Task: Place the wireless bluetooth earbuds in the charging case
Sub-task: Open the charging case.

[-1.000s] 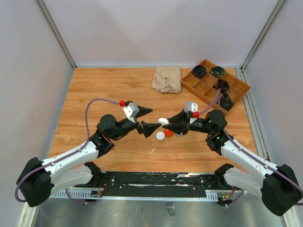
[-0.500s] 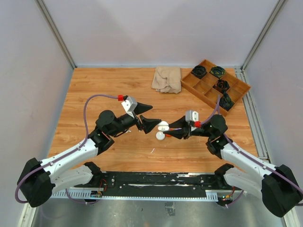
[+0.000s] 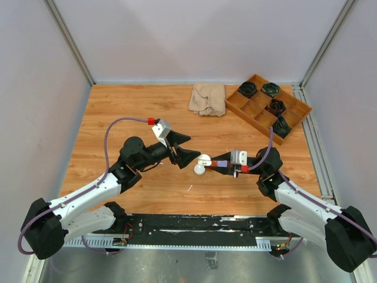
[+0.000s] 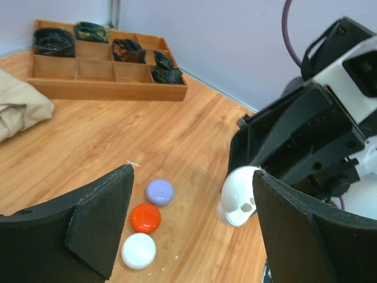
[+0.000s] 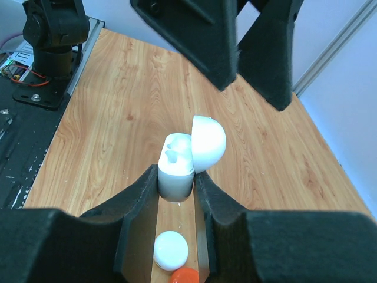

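Observation:
My right gripper (image 3: 210, 163) is shut on the base of a white charging case (image 3: 204, 159) and holds it above the table with its lid hinged open. In the right wrist view (image 5: 175, 177) the case (image 5: 175, 168) shows white moulded shapes in its top beside the lid (image 5: 209, 143). I cannot tell whether these are the earbuds or bare wells. My left gripper (image 3: 193, 147) is open and empty, just left of the case. In the left wrist view (image 4: 191, 177) the case (image 4: 238, 197) hangs by the right finger. No loose earbud is clearly visible.
Three round closed cases lie below: purple (image 4: 159, 191), orange (image 4: 145, 217) and white (image 4: 139, 250). A tiny white sliver (image 3: 189, 187) lies on the wood. A wooden tray (image 3: 247, 121) with dark items stands at the back right, with a beige cloth (image 3: 207, 98) beside it.
My right gripper has swung level and drawn nearer with the open case in it. The left gripper has stayed in place and open.

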Robot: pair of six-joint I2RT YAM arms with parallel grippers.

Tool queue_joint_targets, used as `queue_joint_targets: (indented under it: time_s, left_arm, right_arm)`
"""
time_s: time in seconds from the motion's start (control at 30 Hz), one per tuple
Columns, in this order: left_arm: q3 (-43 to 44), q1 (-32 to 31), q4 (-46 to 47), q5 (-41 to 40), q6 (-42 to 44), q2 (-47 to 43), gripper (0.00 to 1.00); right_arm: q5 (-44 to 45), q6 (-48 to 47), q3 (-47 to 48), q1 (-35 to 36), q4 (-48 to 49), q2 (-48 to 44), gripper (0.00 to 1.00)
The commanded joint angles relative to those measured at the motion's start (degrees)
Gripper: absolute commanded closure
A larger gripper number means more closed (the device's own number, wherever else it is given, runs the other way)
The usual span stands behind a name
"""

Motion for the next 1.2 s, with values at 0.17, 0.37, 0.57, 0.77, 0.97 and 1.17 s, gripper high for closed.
queue_joint_targets:
  time_s: [0.17,0.37,0.57,0.77,0.97,1.17]
  left_arm:
    - [-3.93,0.43,5.87,8.80,-0.08,-0.88,0.20]
    - [-3.34,0.43,5.84,10.38,6.10,-0.53,0.29]
    - [-3.02,0.43,6.37,13.84,12.29,0.20,0.36]
    - [-2.89,0.43,8.53,16.70,16.97,1.52,0.36]
    - [-2.17,0.43,11.11,18.76,19.66,3.19,0.39]
    - [-0.27,0.34,11.12,20.52,19.18,6.08,0.54]
  right_arm:
    - [1.08,3.44,0.60,-0.14,3.30,-0.32,0.99]
    - [0.83,6.86,1.81,-0.16,1.83,-0.17,0.99]
    - [0.27,10.29,3.01,-0.13,1.16,0.09,0.99]
    - [-0.65,11.72,3.08,-0.07,2.33,0.61,0.99]
    - [-1.55,12.08,3.03,-0.04,3.20,0.71,0.99]
    - [-1.56,12.35,3.12,0.10,3.61,1.02,0.99]
